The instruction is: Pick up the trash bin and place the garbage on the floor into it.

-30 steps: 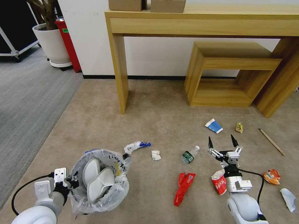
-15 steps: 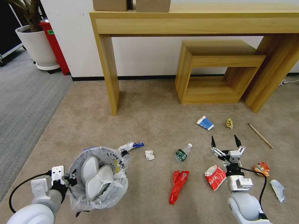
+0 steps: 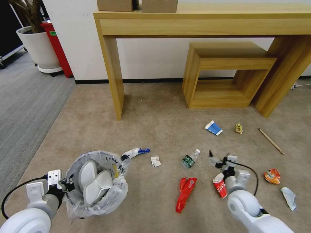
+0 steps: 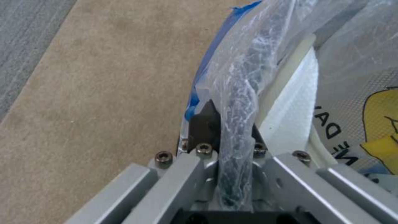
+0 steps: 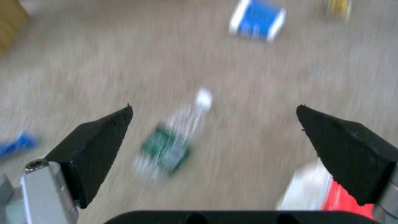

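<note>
Right pincer (image 5: pixel 213 124): we see it spread wide, low over the floor (image 3: pixel 155 126).
Green-label bottle (image 5: pixel 172 143): lies between its fingers, nearer the left one, untouched.
Red-and-white wrapper (image 3: pixel 220 186): just beside the right pincer.
Left pincer (image 4: pixel 232 130): clenched on the trash bin (image 3: pixel 94 183) rim.
White slippers (image 3: pixel 92 183): inside the bin.

Furniture and fixtures along the far wall

A long light-wood console table (image 3: pixel 201 24) stands over a low open wooden cube stool (image 3: pixel 226 76); white planter pot (image 3: pixel 39 48) far left.

head high over floor (image 3: pixel 155 129), wrists close
</note>
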Robot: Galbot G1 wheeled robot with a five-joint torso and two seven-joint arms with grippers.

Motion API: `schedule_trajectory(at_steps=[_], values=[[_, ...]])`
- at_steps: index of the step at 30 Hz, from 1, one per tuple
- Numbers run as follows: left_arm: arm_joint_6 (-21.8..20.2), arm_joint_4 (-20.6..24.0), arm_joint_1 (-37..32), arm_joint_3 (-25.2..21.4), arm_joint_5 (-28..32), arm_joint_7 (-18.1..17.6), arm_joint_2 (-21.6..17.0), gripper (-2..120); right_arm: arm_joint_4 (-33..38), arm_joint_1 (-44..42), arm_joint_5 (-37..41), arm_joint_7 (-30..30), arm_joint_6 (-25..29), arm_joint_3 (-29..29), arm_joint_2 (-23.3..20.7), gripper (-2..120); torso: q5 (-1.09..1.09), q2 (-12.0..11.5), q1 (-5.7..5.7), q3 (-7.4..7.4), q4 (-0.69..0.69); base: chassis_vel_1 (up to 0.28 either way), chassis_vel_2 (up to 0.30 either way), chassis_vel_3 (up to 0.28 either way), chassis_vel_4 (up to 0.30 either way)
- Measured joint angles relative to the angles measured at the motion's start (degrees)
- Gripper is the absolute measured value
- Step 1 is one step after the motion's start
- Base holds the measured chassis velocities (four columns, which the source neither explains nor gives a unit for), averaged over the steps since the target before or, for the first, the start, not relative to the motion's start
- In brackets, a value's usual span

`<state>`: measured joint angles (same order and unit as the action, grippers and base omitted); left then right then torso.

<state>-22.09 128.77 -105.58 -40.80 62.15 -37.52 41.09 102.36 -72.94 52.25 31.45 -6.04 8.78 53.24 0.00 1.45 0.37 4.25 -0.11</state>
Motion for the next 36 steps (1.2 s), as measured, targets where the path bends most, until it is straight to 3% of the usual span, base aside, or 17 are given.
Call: schedule_trajectory(at_steps=[9,17,24,30,36], values=[[-0.1,-2.4,0.8,2.6,-2.2,-0.8,1.0,0,6.3,-0.3,9.0,11.1,-11.6,-2.7,-3.1,100,0.00,0.0,0.00,0.00,-0.02,0.000,0.000,0.000,0.000],[-0.1,-4.0,1.0,3.3,-3.2,-0.7,2.1,0,5.7,1.2,11.7,10.3,-14.5,-3.3,-5.9,100,0.01,0.0,0.00,0.00,-0.01,0.000,0.000,0.000,0.000],[-0.1,-4.8,1.0,3.1,-3.2,-0.7,1.9,0,4.4,3.8,13.2,4.7,-19.1,-5.8,-8.9,100,0.00,0.0,0.00,0.00,-0.01,0.000,0.000,0.000,0.000],[0.0,-4.9,0.8,3.6,-3.3,-1.2,1.9,0,2.3,6.0,12.5,4.5,-20.7,-9.3,-7.0,100,0.03,0.0,0.00,0.00,-0.01,0.000,0.000,0.000,0.000],[0.1,-4.8,0.5,3.8,-3.6,-1.4,2.5,0,-0.3,6.5,11.4,5.3,-20.8,-9.2,-3.6,100,0.03,0.0,0.00,0.00,0.00,0.000,0.000,0.000,0.000]])
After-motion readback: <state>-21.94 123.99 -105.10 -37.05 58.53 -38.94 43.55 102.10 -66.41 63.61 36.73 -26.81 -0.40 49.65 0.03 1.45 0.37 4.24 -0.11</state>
